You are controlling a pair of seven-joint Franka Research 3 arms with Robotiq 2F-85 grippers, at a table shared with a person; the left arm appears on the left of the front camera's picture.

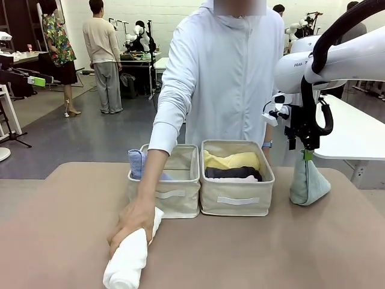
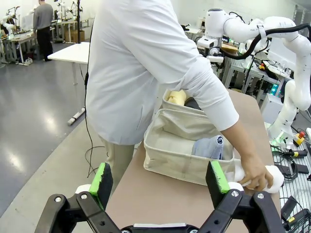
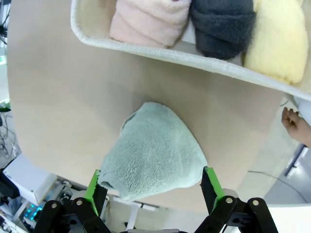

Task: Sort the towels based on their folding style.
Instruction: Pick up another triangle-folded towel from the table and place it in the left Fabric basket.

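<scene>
**On the table: towels and grippers, placed against the right-hand bin**

Nearest, in front of the right-hand bin and off to its left, the white rolled towel is lying on the table, and the person's hand is pressing on its far end. Well off to that bin's left, the left gripper is hanging with its jaws spread wide, holding nothing. Inside the bin, the pink roll, dark grey roll and yellow roll are lying side by side. Touching its left wall, the left-hand bin is holding the lavender-blue towel. Just right of the bin, the sage green cone towel is standing upright on the table; the right gripper is hanging over its tip, jaws spread wide to either side, not clamping it. Beyond the bin, the person is standing.
</scene>
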